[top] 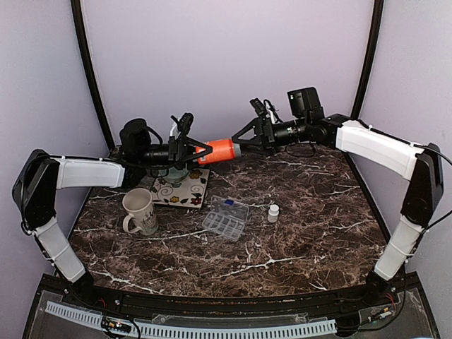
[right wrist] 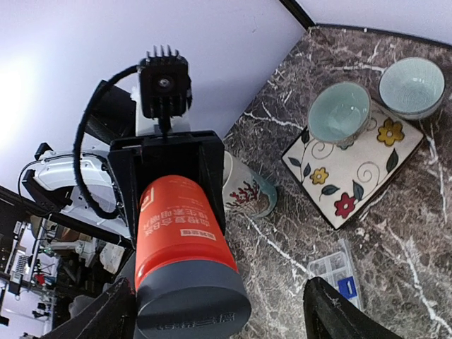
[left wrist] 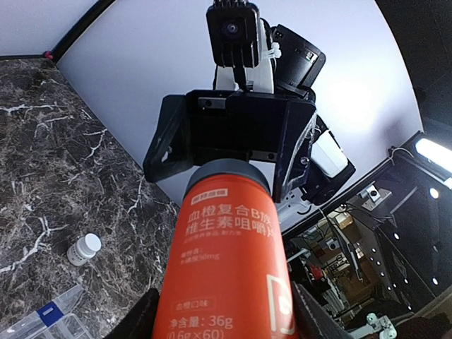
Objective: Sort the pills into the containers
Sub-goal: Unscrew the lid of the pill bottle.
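Orange bottle clamped in left gripper, right gripper spread around its cap; we judge closing and unscrewing next.

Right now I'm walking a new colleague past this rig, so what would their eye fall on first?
The orange bottle, held level in mid-air over the far side of the table: the left gripper clamps its body while the right gripper has its jaws wide around the grey cap. Below, mid-table, lies the clear organiser box, with a small white bottle beside it and a cream mug to the left.
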